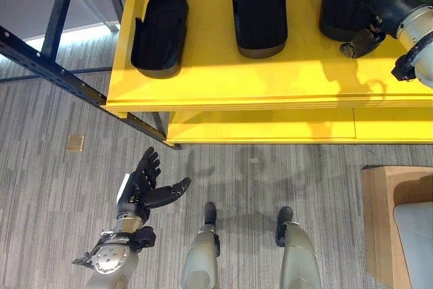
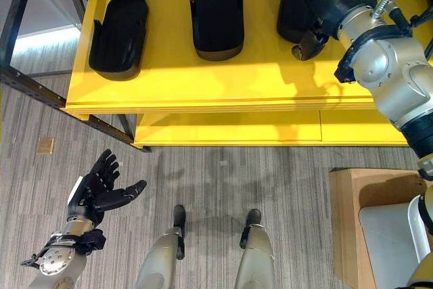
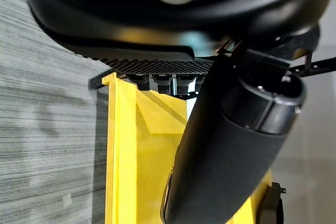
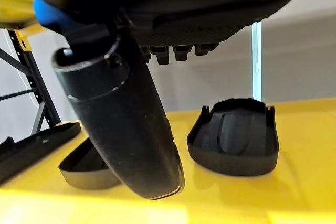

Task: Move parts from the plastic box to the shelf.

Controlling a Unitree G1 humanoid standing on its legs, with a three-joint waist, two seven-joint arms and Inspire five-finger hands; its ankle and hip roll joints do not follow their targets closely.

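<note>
In the left eye view a yellow shelf [image 1: 270, 79] runs across the upper part of the frame, with three black parts lying on it in a row: one part at the upper left [image 1: 160, 29], a second part in the upper middle [image 1: 260, 10] and a third part at the upper right [image 1: 345, 1]. The right hand [image 1: 363, 40] sits at the upper right, above the third part; its fingers are mostly hidden behind the wrist, but they do not hold the part. The left hand [image 1: 143, 184] is at the lower left over the grey striped floor [image 1: 270, 181], fingers spread wide and holding nothing. A cardboard box [image 1: 382, 221] shows at the lower right edge. The right eye view gives the same scene, with a dark metal rack post [image 2: 20, 5] at the upper left. In the left wrist view the thumb crosses the frame's middle, with the shelf's yellow edge [image 3: 126, 150] past it. In the right wrist view the thumb hangs down in the left half of the frame just above the shelf, apart from a part [image 4: 233, 137] that lies to its right, with another part [image 4: 86, 169] partly behind the thumb.
</note>
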